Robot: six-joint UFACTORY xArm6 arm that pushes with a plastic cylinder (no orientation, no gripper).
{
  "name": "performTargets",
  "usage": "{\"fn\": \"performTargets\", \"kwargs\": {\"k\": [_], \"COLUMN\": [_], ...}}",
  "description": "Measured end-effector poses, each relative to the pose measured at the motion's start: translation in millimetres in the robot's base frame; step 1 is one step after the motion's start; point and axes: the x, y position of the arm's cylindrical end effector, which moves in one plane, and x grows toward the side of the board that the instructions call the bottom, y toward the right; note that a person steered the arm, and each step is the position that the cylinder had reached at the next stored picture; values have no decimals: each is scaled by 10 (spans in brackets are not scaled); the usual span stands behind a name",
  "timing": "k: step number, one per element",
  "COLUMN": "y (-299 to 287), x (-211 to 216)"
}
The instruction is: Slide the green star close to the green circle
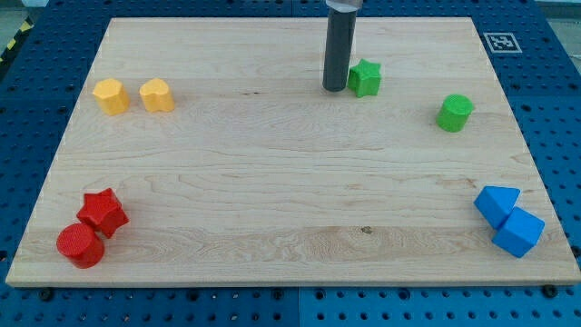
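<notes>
The green star (365,78) lies near the view's top, right of centre, on the wooden board (272,173). The green circle (455,113) stands further to the view's right and slightly lower, a clear gap away from the star. My tip (334,88) rests on the board just to the left of the green star, touching or almost touching its left side. The dark rod rises straight up out of the view's top.
A yellow hexagon (110,95) and a yellow heart-like block (156,94) sit at the upper left. A red star (103,212) and red circle (80,245) sit at the lower left. Two blue blocks (497,203) (518,232) sit at the lower right edge.
</notes>
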Motion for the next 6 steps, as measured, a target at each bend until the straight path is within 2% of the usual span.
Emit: {"fn": "performTargets", "kwargs": {"k": [3,4,6], "y": [934,1001,1176], "x": [-71,-126,-511]}}
